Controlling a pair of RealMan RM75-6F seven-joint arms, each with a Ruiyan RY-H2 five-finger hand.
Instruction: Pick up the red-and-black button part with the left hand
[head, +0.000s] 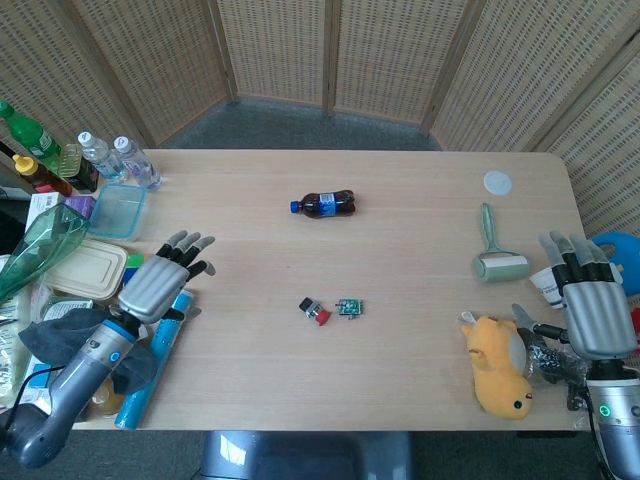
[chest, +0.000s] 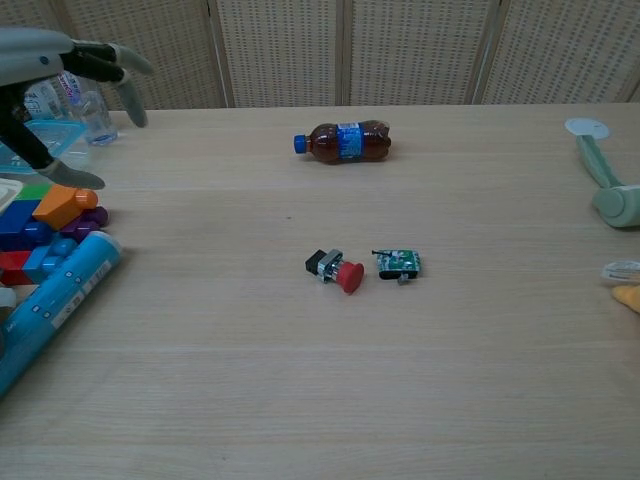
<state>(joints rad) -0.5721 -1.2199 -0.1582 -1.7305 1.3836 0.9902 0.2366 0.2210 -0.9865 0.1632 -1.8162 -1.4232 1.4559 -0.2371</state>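
Note:
The red-and-black button part (head: 314, 310) (chest: 334, 269) lies on its side near the middle of the table, red cap toward the front. My left hand (head: 160, 282) (chest: 62, 75) hovers over the table's left side, fingers spread and empty, well to the left of the part. My right hand (head: 586, 305) stays open at the table's right edge, holding nothing; the chest view does not show it.
A small green circuit board (head: 350, 306) (chest: 399, 263) lies just right of the part. A cola bottle (head: 325, 204) lies behind it. Toy blocks (chest: 45, 225), a blue tube (head: 158, 350) and containers crowd the left side. A lint roller (head: 494, 256) and yellow plush (head: 500, 365) sit right.

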